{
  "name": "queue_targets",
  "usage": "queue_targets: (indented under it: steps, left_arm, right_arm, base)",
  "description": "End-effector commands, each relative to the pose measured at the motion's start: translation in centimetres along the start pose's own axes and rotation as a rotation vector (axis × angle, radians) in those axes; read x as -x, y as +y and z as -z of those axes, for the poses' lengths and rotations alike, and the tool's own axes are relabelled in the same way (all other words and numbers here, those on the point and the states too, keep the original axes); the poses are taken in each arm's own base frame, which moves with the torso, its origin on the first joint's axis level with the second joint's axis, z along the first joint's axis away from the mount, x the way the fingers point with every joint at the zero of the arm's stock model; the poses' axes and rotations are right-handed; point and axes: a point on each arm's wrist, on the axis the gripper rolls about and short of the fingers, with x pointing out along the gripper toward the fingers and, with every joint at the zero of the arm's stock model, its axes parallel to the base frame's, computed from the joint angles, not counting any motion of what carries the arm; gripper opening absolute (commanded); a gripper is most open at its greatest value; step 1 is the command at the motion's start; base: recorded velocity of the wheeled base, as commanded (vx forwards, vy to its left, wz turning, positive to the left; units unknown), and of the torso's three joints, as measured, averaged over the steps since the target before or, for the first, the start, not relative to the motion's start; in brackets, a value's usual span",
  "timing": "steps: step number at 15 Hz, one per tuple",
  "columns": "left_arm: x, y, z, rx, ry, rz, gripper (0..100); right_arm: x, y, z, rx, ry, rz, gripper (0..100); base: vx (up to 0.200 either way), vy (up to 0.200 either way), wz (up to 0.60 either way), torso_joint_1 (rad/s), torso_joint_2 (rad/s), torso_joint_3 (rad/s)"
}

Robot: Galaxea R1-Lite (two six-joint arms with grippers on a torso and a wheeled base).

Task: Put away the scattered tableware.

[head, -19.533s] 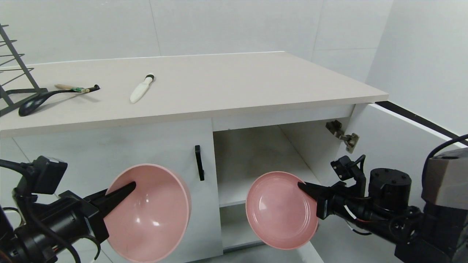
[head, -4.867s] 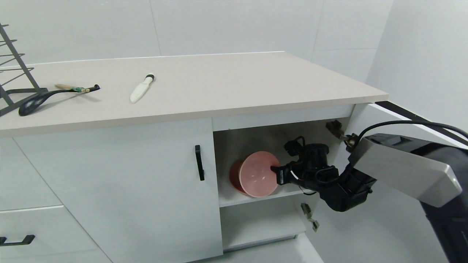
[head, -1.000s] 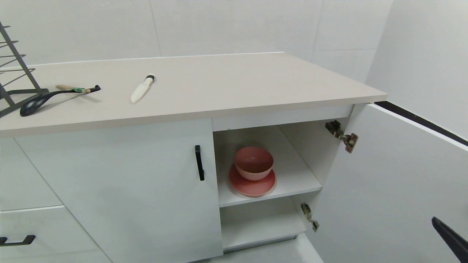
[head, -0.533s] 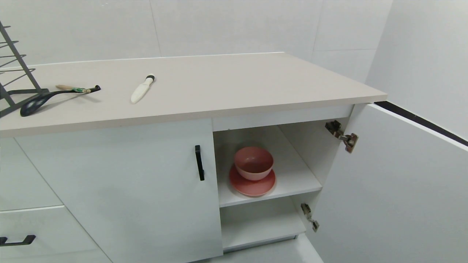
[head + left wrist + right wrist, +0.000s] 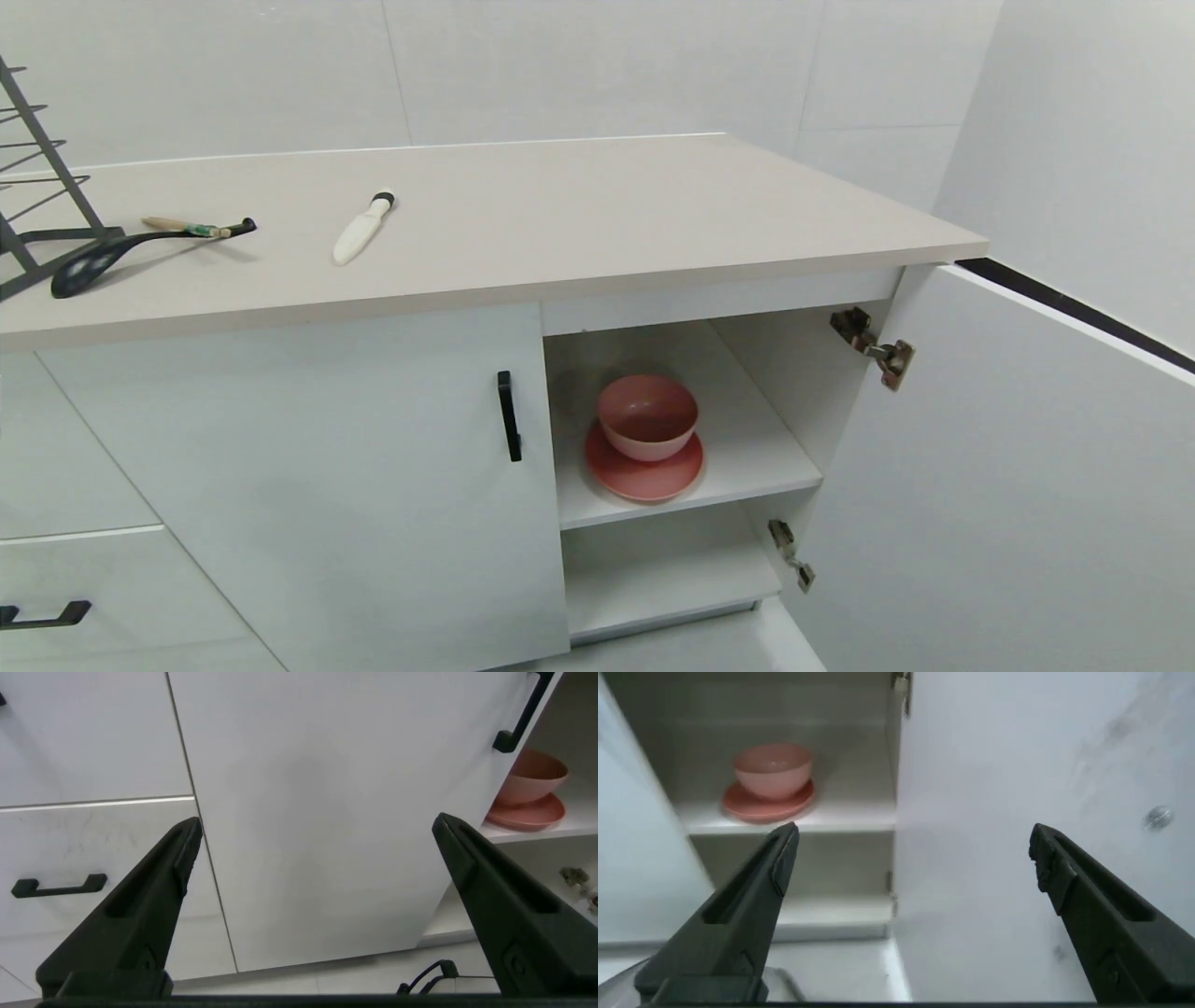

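Observation:
A pink bowl [image 5: 648, 416] sits upright on a pink plate [image 5: 644, 474] on the upper shelf [image 5: 747, 457] of the open cabinet. The same bowl [image 5: 529, 776] and plate [image 5: 526, 814] show past the shut door in the left wrist view, and the bowl [image 5: 772, 769] on the plate [image 5: 766, 803] in the right wrist view. My left gripper [image 5: 313, 849] is open in front of the shut cabinet door, holding nothing. My right gripper [image 5: 910, 849] is open, back from the cabinet opening, empty. On the counter lie a white-sheathed knife [image 5: 361, 227], a black ladle [image 5: 121, 250] and a wooden-handled utensil [image 5: 182, 224].
The right cabinet door [image 5: 990, 467] stands swung open toward me. The left door with its black handle [image 5: 507, 415] is shut. A drawer handle [image 5: 42, 614] is at lower left. A wire rack [image 5: 37, 177] stands at the counter's left end. A lower shelf [image 5: 653, 579] is bare.
Earlier a black fingertip of my right gripper showed at the lower right of the head view; it has since drawn back out of that view. The bowl and plate have not moved.

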Motion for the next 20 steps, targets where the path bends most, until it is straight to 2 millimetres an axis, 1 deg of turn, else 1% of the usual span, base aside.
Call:
queue_targets:
  steps: [1, 3, 10, 13, 15, 16, 17, 18, 20]
  left_arm:
    - [0.00, 0.00, 0.01, -0.008, 0.000, 0.000, 100]
    - [0.00, 0.00, -0.01, -0.005, -0.001, 0.001, 100]
    - [0.00, 0.00, 0.01, -0.005, 0.000, 0.001, 100]
    - [0.00, 0.00, 0.01, -0.005, 0.000, 0.001, 100]
    - [0.00, 0.00, 0.01, -0.005, 0.000, 0.001, 100]
    - [0.00, 0.00, 0.01, -0.005, 0.000, 0.001, 100]
    - [0.00, 0.00, 0.01, -0.005, 0.000, 0.001, 100]
    - [0.00, 0.00, 0.01, -0.005, 0.000, 0.001, 100]
    - [0.00, 0.00, -0.01, -0.005, -0.001, 0.001, 100]
  right_arm:
    - [0.05, 0.05, -0.04, -0.012, -0.005, -0.021, 100]
    - [0.13, 0.11, 0.03, -0.018, 0.015, -0.051, 100]
    - [0.57, 0.09, 0.22, -0.022, -0.045, -0.076, 100]
    - [0.56, 0.08, 0.24, -0.015, -0.045, -0.071, 100]
    - [0.55, -0.05, 0.31, 0.020, -0.043, -0.006, 100]
    - [0.52, -0.17, 0.54, 0.041, -0.024, 0.049, 100]
    - [0.51, -0.24, 0.66, 0.020, -0.009, 0.079, 100]
    - [0.51, -0.26, 0.71, -0.033, -0.007, 0.083, 100]
    - [0.51, -0.26, 0.72, -0.048, -0.006, 0.086, 100]
  base:
    - [-0.200, 0.000, 0.00, 0.007, 0.01, 0.002]
    - [-0.200, 0.000, 0.00, 0.010, 0.00, 0.000]
    - [-0.200, 0.000, 0.00, 0.004, 0.00, 0.003]
    - [-0.200, 0.000, 0.00, 0.007, 0.00, 0.001]
    - [-0.200, 0.000, 0.00, 0.000, 0.00, -0.002]
    - [-0.200, -0.200, 0.00, 0.002, 0.01, 0.007]
    - [-0.200, -0.200, 0.00, 0.007, 0.00, 0.002]
    - [-0.200, -0.200, 0.00, 0.002, 0.01, -0.002]
    - [-0.200, -0.200, 0.00, 0.007, 0.00, 0.000]
